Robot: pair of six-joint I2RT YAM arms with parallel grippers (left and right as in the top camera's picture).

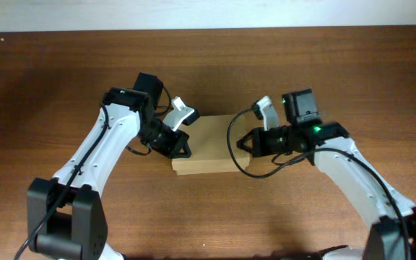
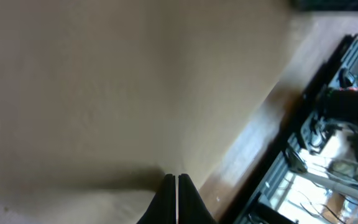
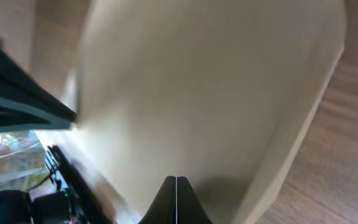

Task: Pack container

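Observation:
The tan cardboard container [image 1: 209,144] lies flat in the middle of the table with its lid down. My left gripper [image 1: 181,149] is shut and empty, its tips resting on the box's left edge; in the left wrist view the tips [image 2: 176,180] touch the plain tan top [image 2: 92,87]. My right gripper [image 1: 245,144] is shut and empty at the box's right edge; in the right wrist view the tips [image 3: 176,182] sit on the tan lid [image 3: 191,87]. No pens or tape roll are in view.
The wooden table [image 1: 215,217] surrounds the box. A pale wall strip [image 1: 193,13] runs along the far edge. Both arm bases stand at the front corners.

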